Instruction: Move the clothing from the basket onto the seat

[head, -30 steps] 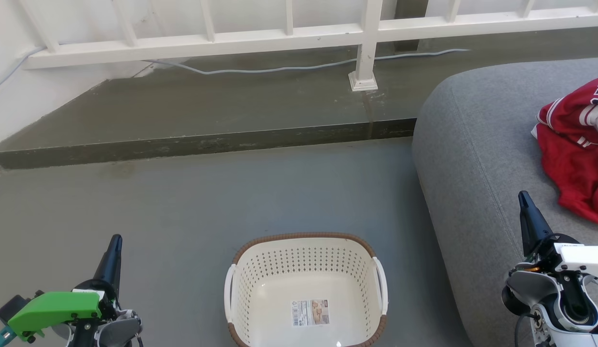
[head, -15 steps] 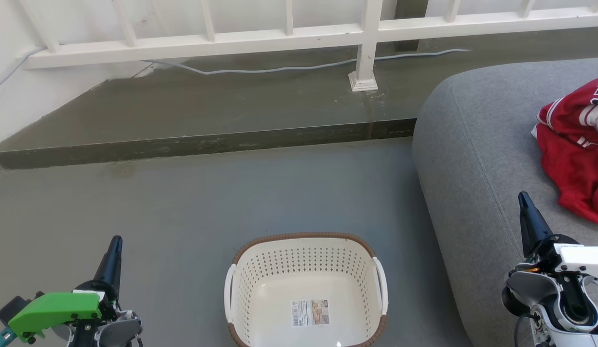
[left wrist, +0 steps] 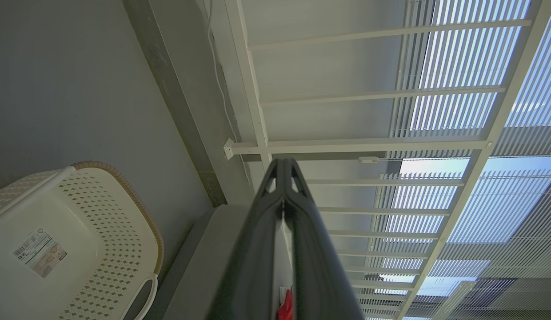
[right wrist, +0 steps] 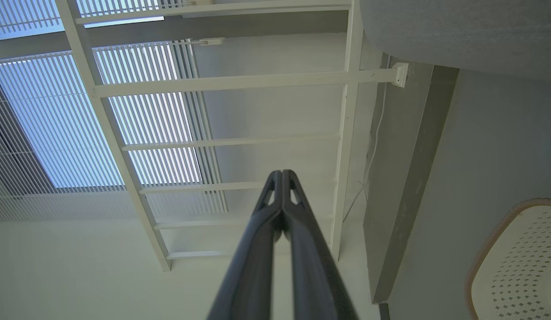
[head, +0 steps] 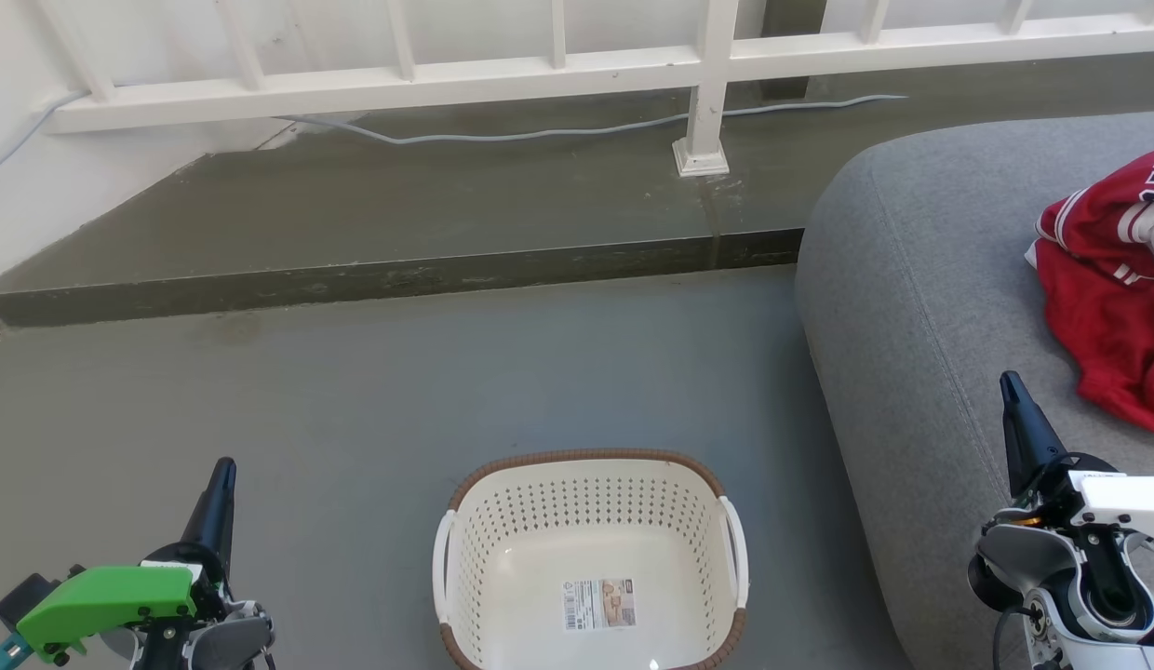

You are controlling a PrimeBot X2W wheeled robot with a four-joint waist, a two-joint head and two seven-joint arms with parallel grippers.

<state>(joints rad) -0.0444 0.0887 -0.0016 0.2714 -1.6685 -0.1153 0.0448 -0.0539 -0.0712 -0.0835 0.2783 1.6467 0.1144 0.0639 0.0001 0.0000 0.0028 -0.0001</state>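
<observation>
Basket [head: 591,568]: on the floor, holds no garment, label showing. Clothing [head: 1112,288]: red jerseys heaped on the seat [head: 912,279]. Left end effector [head: 221,476] and right end effector [head: 1010,389]: fingers together, holding nothing. Step: no transfer under way; both arms idling.

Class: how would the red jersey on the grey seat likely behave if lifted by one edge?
The red jersey lies crumpled in folds on the grey seat, so it probably hangs limp. Its thin-looking fabric suggests it is light. Being soft cloth, it is unlikely to roll or break.
</observation>
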